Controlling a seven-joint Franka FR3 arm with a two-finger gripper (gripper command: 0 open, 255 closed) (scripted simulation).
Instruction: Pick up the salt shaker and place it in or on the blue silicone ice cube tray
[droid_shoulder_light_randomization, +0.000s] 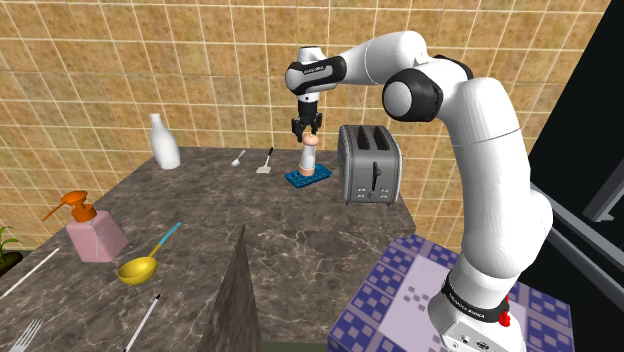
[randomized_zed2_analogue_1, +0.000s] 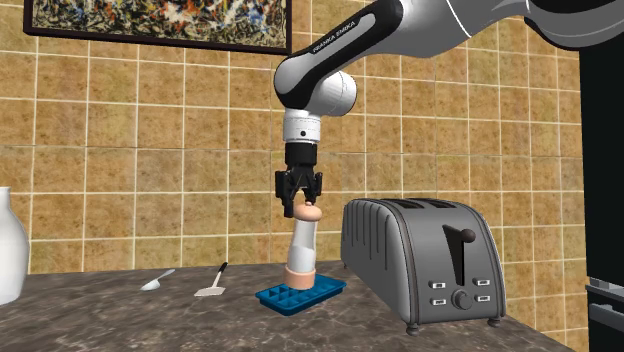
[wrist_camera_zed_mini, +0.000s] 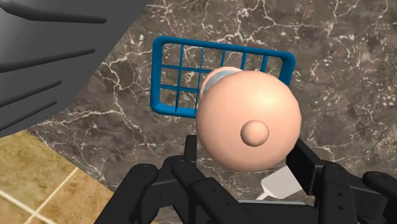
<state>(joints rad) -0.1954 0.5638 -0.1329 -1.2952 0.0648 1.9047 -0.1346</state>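
Along the counter's back edge, under the tiled wall, I see a row of things. A white bottle stands towards the far corner. Next come a pale spoon and a small spatula lying flat, then the blue ice cube tray. A grey slotted toaster stands just beside the tray and is the nearest bulky thing to the claw. At the counter's near edge, well apart from these, are a pink soap dispenser with an orange pump, a yellow ladle and a fork.

The counter is dark veined stone. The tray is a shallow grid of square cells. The salt shaker is a tall cylinder with a pale body, a peach base band and a rounded peach cap topped with a small knob. It stands upright on the tray, around the middle.

The arm arches from the checkered stand over the toaster. Its wrist points straight down, and the gripper sits directly over the shaker's cap. I cannot tell whether the claw is clamped on the cap or has let go.
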